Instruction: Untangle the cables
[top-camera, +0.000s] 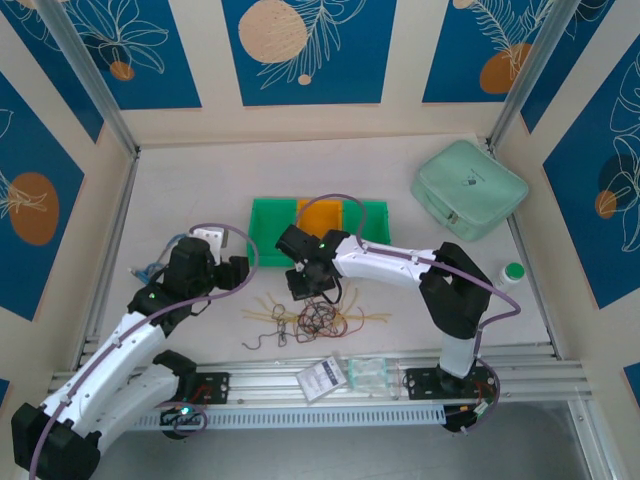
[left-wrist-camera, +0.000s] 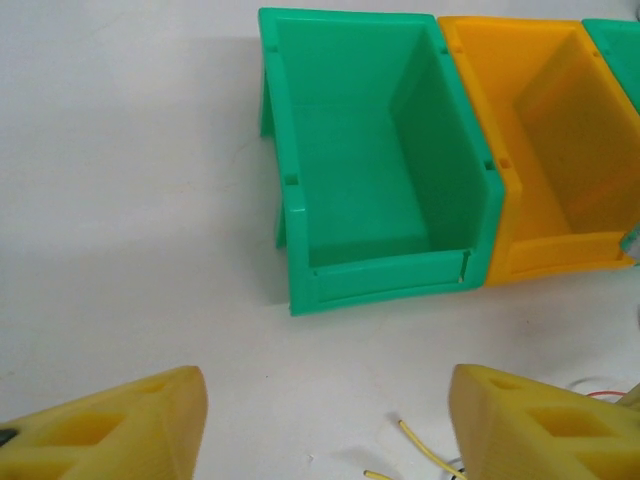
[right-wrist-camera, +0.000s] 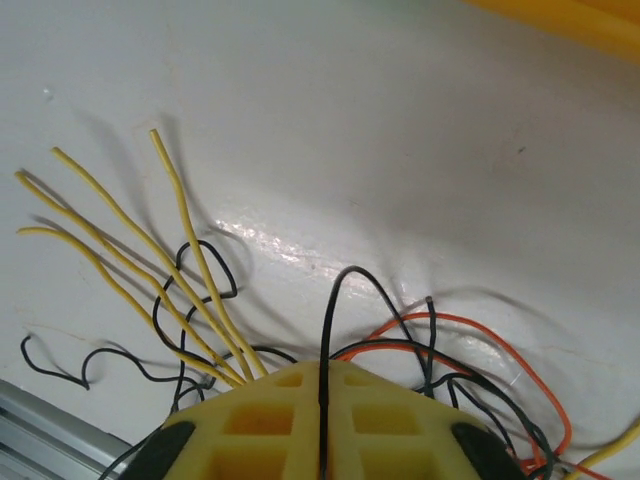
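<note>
The cables (top-camera: 310, 318) lie in a loose tangle of yellow, red and black wires on the white table in front of the bins. My right gripper (top-camera: 312, 292) is down on the tangle. In the right wrist view it (right-wrist-camera: 322, 375) is shut on one black cable (right-wrist-camera: 330, 310) that loops up from between the pads. Yellow cables (right-wrist-camera: 150, 250) fan out to the left and an orange-red one (right-wrist-camera: 480, 330) curves to the right. My left gripper (top-camera: 232, 272) hovers left of the tangle. It (left-wrist-camera: 325, 430) is open with nothing between its fingers, and two yellow cable ends (left-wrist-camera: 425, 455) lie near its right finger.
A green bin (left-wrist-camera: 375, 160) and an orange bin (left-wrist-camera: 550, 140) stand side by side behind the cables. A mint case (top-camera: 468, 187) sits at the back right and a white bottle with a green cap (top-camera: 512, 273) by the right edge. A printed card (top-camera: 322, 378) and a clear bag (top-camera: 368, 372) lie on the front rail.
</note>
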